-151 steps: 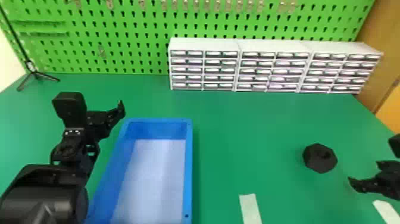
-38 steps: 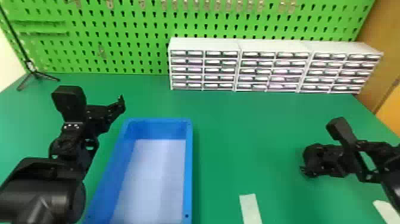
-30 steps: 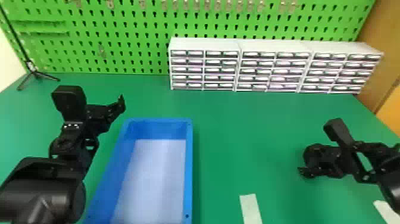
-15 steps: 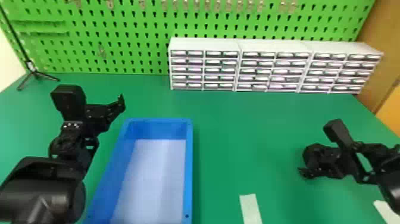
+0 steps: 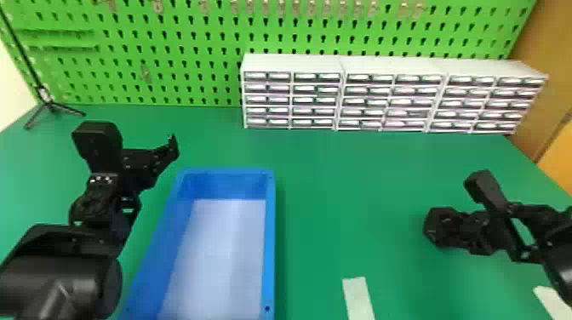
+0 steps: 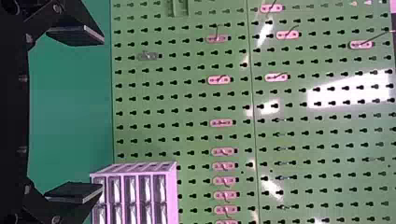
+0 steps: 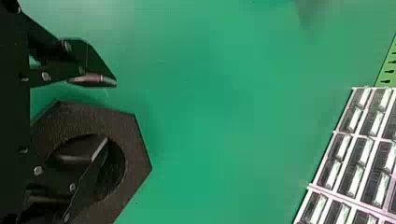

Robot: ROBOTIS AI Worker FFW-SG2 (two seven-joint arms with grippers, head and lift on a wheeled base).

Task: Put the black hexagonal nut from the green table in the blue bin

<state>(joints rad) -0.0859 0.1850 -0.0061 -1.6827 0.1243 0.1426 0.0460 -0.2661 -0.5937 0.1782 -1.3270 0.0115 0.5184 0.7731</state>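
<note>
Right gripper point(image 7: 109, 113) with its fingers apart, I judge myself at the grasping step, at the right of the head view. On the green counter point(image 5: 349, 178), the blue bin point(image 5: 270, 238) sits lower left of centre, my left gripper point(image 6: 102, 114) waiting near it, fingers apart too. The black hexagonal nut point(image 5: 437, 225) lies right of centre, one right finger at its hole, the other just outside. Next I should close on that wall, then lift it binward.
</note>
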